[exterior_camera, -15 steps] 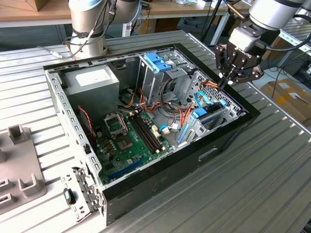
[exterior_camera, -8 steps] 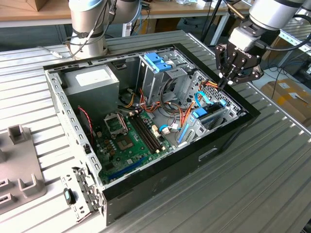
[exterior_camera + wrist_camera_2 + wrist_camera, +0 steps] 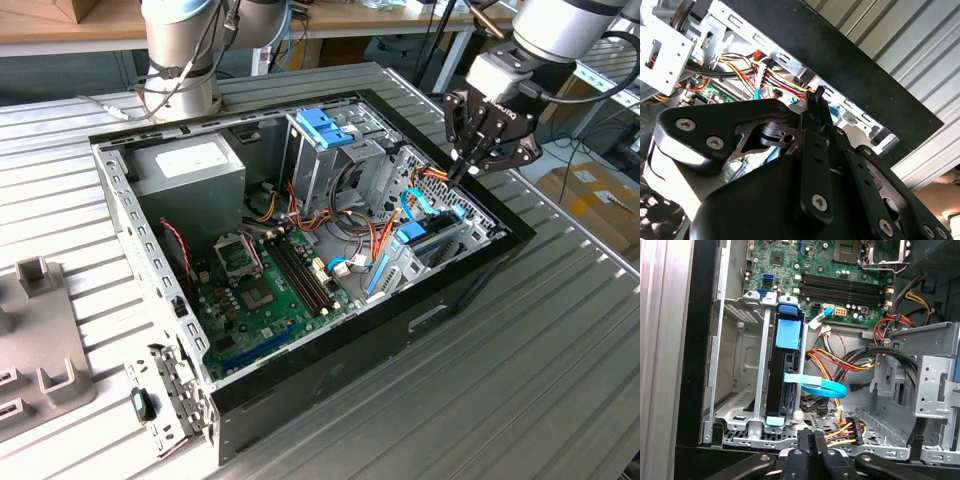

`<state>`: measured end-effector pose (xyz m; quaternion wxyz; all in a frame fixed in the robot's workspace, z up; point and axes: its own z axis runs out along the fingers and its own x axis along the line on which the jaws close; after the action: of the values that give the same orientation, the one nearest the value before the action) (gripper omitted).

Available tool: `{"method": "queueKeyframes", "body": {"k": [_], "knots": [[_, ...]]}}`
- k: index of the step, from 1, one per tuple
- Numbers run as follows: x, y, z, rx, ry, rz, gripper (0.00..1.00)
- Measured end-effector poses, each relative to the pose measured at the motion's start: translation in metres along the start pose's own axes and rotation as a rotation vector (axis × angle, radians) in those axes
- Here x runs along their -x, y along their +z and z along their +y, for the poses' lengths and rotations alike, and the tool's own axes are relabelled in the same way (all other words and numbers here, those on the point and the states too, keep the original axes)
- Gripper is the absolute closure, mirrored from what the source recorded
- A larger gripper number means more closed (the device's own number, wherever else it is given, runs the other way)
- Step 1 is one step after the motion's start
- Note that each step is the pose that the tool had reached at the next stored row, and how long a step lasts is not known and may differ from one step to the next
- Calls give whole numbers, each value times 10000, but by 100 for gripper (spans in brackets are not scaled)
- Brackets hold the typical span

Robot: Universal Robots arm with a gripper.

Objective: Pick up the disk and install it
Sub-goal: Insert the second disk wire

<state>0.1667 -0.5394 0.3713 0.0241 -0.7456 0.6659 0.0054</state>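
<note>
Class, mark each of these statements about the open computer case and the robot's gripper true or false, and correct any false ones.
1. The disk stands on edge in a bay inside the case. True.
2. The gripper holds the disk. False: its fingers are together, holding nothing.
3. The gripper hangs over the case's corner at the exterior view's right. True.
4. The case's side panel is closed. False: it is off, with the motherboard showing.
5. A blue cable lies beside the disk. True.

A grey metal power supply box [image 3: 190, 168] sits at 11 o'clock of the green motherboard [image 3: 265, 295] inside the open black computer case [image 3: 330, 375].
</note>
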Motion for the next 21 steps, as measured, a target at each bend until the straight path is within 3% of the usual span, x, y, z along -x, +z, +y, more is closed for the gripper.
{"method": "queueKeyframes", "body": {"k": [21], "knots": [[0, 0, 0, -5, 107, 3, 84]]}}
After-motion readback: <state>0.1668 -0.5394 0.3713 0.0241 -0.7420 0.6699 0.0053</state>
